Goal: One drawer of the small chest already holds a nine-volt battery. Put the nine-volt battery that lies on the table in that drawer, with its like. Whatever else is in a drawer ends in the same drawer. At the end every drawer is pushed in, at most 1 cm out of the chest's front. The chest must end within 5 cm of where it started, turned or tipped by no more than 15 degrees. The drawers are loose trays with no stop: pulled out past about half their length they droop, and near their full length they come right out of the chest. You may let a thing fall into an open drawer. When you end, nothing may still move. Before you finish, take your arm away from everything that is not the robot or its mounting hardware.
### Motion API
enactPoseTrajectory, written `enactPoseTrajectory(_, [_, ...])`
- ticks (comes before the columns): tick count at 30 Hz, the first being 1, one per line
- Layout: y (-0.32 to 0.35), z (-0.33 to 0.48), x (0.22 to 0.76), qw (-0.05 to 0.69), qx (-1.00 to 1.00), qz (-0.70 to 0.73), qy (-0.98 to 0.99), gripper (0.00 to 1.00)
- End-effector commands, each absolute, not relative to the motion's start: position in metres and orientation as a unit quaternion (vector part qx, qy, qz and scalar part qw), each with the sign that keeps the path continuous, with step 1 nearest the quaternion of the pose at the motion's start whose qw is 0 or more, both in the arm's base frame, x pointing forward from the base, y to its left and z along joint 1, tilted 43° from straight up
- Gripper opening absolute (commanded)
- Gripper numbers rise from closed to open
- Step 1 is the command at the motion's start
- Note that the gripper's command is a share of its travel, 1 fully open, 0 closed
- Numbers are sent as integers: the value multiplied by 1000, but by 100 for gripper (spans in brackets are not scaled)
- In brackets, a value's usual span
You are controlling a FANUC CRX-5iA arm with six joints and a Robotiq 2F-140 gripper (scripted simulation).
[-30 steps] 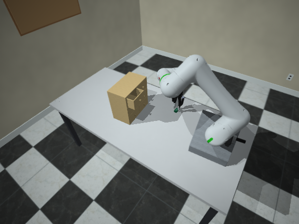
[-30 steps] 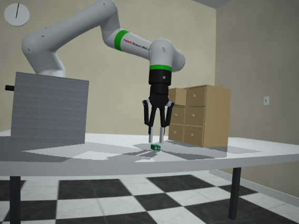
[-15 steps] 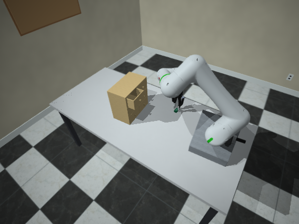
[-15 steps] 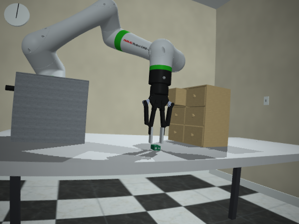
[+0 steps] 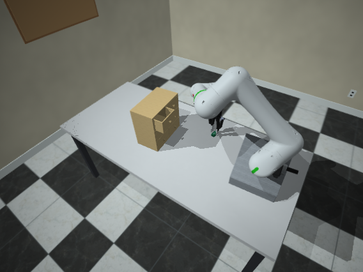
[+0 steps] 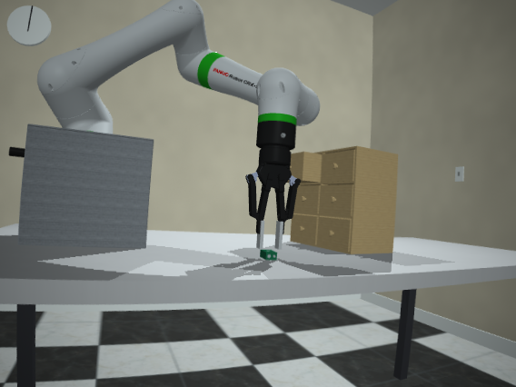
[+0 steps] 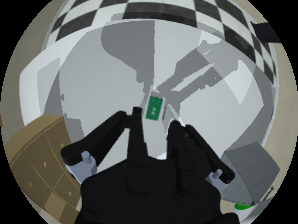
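The green nine-volt battery (image 6: 268, 254) lies flat on the white table, right of the chest; it also shows in the top view (image 5: 213, 134) and in the wrist view (image 7: 154, 106). My gripper (image 6: 268, 244) points straight down over it, fingers partly open, with the tips just above the battery, one to each side. Nothing is between the fingers. The small wooden chest (image 5: 154, 115) has six drawers in two columns. One top drawer (image 5: 165, 117) stands pulled out; it also shows in the exterior view (image 6: 305, 166). What it holds is hidden. The other drawers look pushed in.
The arm's grey pedestal (image 5: 260, 167) stands on the table's right end. The chest (image 6: 345, 200) is a short way left of the gripper. The table's edges lie far from the battery.
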State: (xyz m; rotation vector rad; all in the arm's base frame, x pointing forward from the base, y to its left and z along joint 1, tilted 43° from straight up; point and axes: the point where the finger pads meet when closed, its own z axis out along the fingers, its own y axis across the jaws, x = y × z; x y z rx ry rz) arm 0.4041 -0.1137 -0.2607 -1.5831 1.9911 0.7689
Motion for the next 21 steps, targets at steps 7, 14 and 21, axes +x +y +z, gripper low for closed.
enactPoseTrajectory(7, [-101,-274,405,240,-578,281,728,26])
enactPoseTrajectory(14, [-99,-277,405,240,-578,281,728,26])
enactPoseTrajectory(21, [-99,-277,405,240,-578,281,728,26])
